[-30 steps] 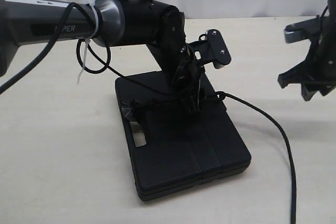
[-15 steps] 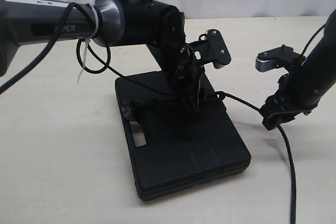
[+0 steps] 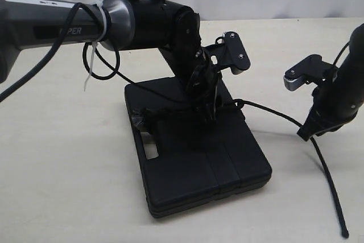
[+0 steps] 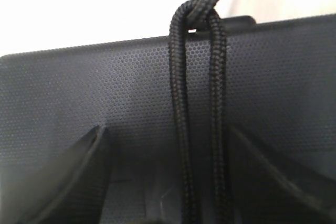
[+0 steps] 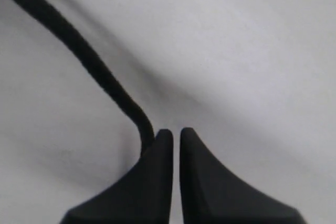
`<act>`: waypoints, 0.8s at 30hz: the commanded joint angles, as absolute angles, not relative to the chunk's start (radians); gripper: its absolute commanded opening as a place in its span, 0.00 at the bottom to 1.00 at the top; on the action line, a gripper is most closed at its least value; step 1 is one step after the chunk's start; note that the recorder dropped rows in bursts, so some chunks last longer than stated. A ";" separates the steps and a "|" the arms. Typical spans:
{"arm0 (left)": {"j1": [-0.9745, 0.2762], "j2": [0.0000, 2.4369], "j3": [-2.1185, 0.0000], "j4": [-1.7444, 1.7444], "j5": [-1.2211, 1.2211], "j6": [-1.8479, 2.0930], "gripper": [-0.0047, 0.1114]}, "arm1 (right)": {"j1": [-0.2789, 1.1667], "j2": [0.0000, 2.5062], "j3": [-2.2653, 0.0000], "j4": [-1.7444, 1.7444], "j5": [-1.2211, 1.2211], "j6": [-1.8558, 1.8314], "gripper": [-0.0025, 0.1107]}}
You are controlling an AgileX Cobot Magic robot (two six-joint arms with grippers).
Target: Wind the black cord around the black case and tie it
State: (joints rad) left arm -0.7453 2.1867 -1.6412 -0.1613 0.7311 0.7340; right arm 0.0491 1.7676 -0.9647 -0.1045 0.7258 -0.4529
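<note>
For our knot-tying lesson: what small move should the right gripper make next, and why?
Probably open and shift back toward the cord to take it between the fingers: the right gripper is shut beside it, and the stretch to the case curves loosely.

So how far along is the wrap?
Done: the black cord crosses the black case near its handle slot, doubled over one edge. In hand: the right tool is shut empty next to the free run beside the case; the left tool sits open over the strands. To do: no finished tie shows; the tail lies loose on the table.
</note>
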 commanded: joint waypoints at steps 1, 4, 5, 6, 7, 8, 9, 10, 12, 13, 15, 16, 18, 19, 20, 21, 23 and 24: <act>-0.744 2.223 -1.630 -0.143 0.705 0.728 0.54 | 0.062 1.770 -0.998 -0.124 0.712 -0.425 0.06; -0.744 2.223 -1.630 -0.143 0.705 0.728 0.54 | 0.103 1.749 -1.034 -0.123 0.724 -0.425 0.11; -0.744 2.223 -1.630 -0.143 0.705 0.728 0.54 | 0.118 1.738 -1.039 -0.123 0.726 -0.425 0.14; -0.744 2.223 -1.630 -0.143 0.703 0.728 0.54 | 0.130 1.726 -1.046 -0.123 0.734 -0.425 0.19; -0.744 2.223 -1.630 -0.143 0.703 0.728 0.54 | 0.142 1.714 -1.048 -0.117 0.747 -0.425 0.25; -0.744 2.223 -1.630 -0.143 0.703 0.728 0.54 | 0.151 1.705 -1.048 -0.111 0.763 -0.428 0.29; -0.744 2.223 -1.630 -0.143 0.703 0.728 0.54 | 0.163 1.700 -1.044 -0.094 0.781 -0.446 0.33; -0.744 2.223 -1.630 -0.143 0.703 0.728 0.54 | 0.173 1.698 -1.042 -0.069 0.807 -0.491 0.37; -0.744 2.223 -1.630 -0.143 0.703 0.728 0.54 | 0.187 1.698 -1.022 -0.019 0.827 -0.579 0.41; -0.744 2.223 -1.630 -0.143 0.703 0.728 0.54 | 0.189 1.701 -1.002 0.000 0.814 -0.614 0.42; -0.744 2.223 -1.630 -0.143 0.703 0.728 0.54 | 0.189 1.710 -0.960 0.000 0.760 -0.632 0.42; -0.744 2.223 -1.630 -0.143 0.706 0.728 0.54 | 0.189 1.713 -0.939 -0.026 0.724 -0.606 0.42; -0.744 2.223 -1.630 -0.143 0.712 0.728 0.54 | 0.187 1.720 -0.914 -0.118 0.672 -0.524 0.42; -0.744 2.223 -1.630 -0.143 0.715 0.728 0.54 | 0.187 1.724 -0.909 -0.166 0.654 -0.480 0.42; -0.744 2.223 -1.630 -0.143 0.715 0.728 0.54 | 0.187 1.727 -0.907 -0.200 0.643 -0.450 0.42; -0.744 2.223 -1.630 -0.143 0.715 0.728 0.54 | 0.187 1.729 -0.905 -0.236 0.639 -0.413 0.42; -0.744 2.223 -1.630 -0.143 0.715 0.728 0.54 | 0.187 1.736 -0.901 -0.300 0.621 -0.354 0.41; -0.744 2.223 -1.630 -0.143 0.715 0.728 0.54 | 0.187 1.745 -0.896 -0.327 0.613 -0.331 0.41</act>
State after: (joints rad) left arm -0.7453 2.1867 -1.6412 -0.1613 0.7311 0.7340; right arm 0.1892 1.7324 -0.9067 -0.2451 0.6502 -0.4031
